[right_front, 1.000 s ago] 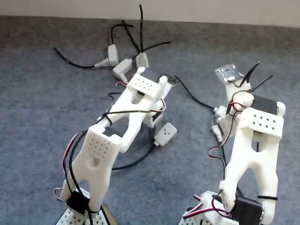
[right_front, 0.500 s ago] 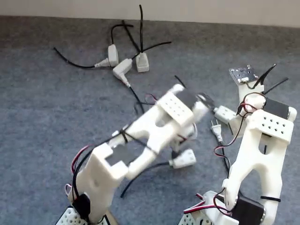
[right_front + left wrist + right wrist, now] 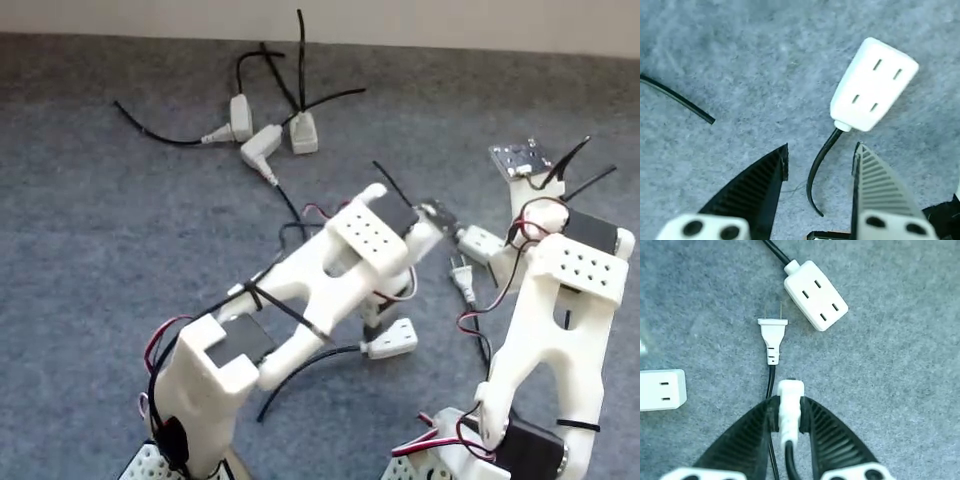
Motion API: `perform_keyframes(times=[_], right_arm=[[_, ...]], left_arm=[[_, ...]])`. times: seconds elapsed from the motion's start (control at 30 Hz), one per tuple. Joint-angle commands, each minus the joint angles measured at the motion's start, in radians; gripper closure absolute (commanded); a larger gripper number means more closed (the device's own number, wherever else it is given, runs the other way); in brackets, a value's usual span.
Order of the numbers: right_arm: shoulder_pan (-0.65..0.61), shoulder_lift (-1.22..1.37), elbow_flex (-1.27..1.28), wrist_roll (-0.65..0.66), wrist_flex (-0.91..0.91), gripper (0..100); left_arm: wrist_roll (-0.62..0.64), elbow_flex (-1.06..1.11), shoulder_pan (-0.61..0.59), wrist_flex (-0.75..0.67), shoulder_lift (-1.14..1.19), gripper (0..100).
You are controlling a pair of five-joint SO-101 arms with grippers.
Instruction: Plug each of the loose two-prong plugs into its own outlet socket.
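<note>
My left gripper (image 3: 822, 146) is open just above the carpet, with the black cord of a white outlet socket (image 3: 873, 85) running between its fingers. From above, this gripper (image 3: 360, 322) hovers beside that socket (image 3: 480, 243). My right gripper (image 3: 789, 401) is shut on a white two-prong plug (image 3: 789, 410), held prongs forward. A loose white plug (image 3: 772, 337) lies just ahead of it, and another socket (image 3: 816, 295) lies beyond. From above, the loose plug (image 3: 460, 272) lies beside the right arm (image 3: 565, 265). The first socket (image 3: 393, 338) lies under the left arm.
Three white plug and socket pieces (image 3: 262, 145) with black cords lie in a cluster at the back of the grey carpet. A black cord (image 3: 300, 370) trails from the first socket toward the left arm's base. Open carpet stretches to the far left.
My left arm swung right, from the middle to the first socket. The first socket slid back and right. The right arm shifted slightly right.
</note>
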Motion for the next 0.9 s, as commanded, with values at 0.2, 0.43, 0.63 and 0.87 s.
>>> perform_keyframes(times=[0.2,0.43,0.63,0.87], right_arm=[[0.008,-0.033,-0.005,0.012,-0.019,99.1],[0.012,-0.033,-0.004,0.048,-0.019,99.1],[0.013,-0.031,-0.004,0.057,-0.019,99.1],[0.013,-0.031,-0.004,0.058,-0.019,99.1]], left_arm=[[-0.169,-0.03,0.058,-0.069,-0.001,77],[-0.301,-0.036,0.015,-0.11,0.147,77],[-0.302,-0.035,0.091,-0.14,0.159,77],[-0.301,-0.114,0.059,-0.112,0.131,78]])
